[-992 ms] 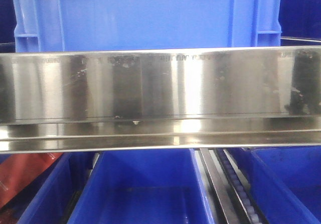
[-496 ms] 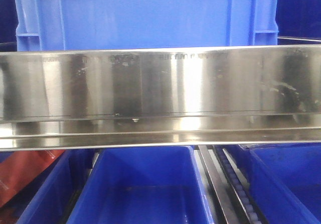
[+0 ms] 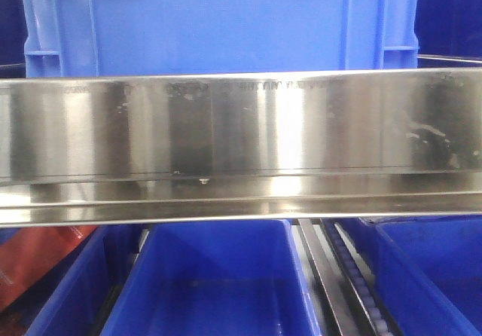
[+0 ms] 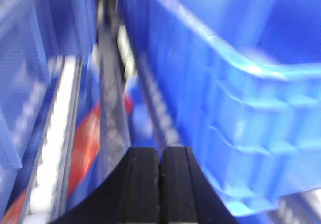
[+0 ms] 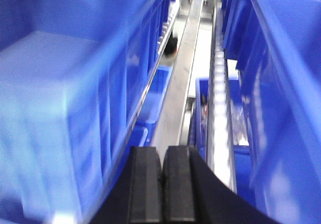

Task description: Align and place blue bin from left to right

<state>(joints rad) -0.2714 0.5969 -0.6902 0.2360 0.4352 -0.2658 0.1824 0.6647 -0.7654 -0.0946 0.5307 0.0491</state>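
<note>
You see the blue bin (image 3: 218, 23) behind the steel rail (image 3: 241, 148); left tool (image 4: 160, 184) and right tool (image 5: 163, 189) are pressed together, empty.

front: steel rail (image 3: 241, 148) crosses full width, hiding the blue bin's (image 3: 218, 23) base | left wrist: bin wall (image 4: 235, 98) close on right, narrow roller-track gap (image 4: 108, 108) on left | right wrist: bin wall (image 5: 75, 113) left, open channel (image 5: 193, 68) running far
</note>
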